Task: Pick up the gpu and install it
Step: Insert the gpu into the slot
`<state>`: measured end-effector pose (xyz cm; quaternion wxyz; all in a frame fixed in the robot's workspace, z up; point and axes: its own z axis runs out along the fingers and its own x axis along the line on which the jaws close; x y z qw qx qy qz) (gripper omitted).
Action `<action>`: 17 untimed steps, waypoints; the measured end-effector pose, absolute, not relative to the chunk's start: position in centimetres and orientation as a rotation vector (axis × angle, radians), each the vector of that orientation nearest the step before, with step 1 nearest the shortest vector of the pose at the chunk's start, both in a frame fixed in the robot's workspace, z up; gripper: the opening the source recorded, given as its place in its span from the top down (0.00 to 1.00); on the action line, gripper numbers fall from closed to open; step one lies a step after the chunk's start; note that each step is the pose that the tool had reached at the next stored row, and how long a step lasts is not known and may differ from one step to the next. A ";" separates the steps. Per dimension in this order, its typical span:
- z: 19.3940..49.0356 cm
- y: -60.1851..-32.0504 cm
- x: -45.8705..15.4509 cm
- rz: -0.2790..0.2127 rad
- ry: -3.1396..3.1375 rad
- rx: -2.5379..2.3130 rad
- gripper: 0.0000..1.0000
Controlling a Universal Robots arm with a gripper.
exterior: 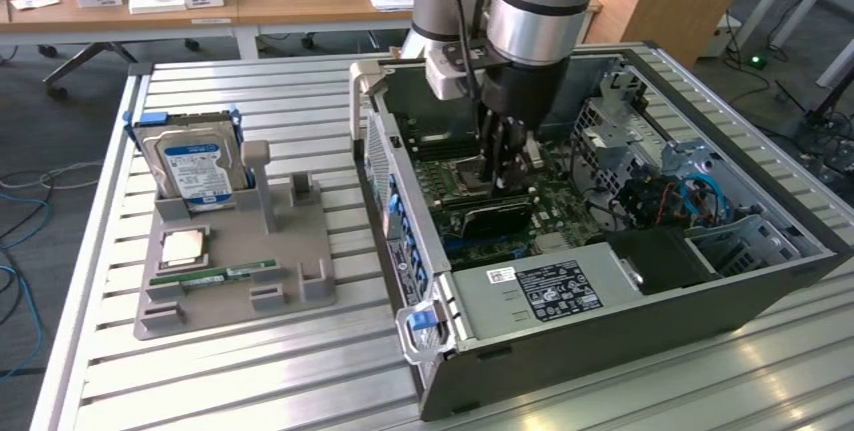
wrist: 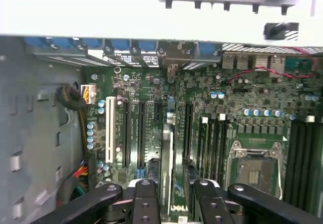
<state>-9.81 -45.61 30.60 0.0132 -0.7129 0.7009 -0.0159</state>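
Now | tool (wrist: 171, 193) part-open, empty above gpu (wrist: 166, 158) (edge-on) | over motherboard (wrist: 242, 108)

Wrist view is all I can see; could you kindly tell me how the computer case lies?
Observer: The computer case lies on its side, open at the top, on a slatted metal table.
Operator: Thank you. Is anything outside the case?
Observer: Yes, a grey holder on the exterior view's left carries a hard drive, a processor and a memory stick.
Operator: And around the tool?
Observer: The tool is empty above the gpu, which sits in the motherboard, close to a labelled power supply.
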 end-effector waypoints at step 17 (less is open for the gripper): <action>33.5 -45.6 -9.8 -0.050 2.184 -2.221 0.67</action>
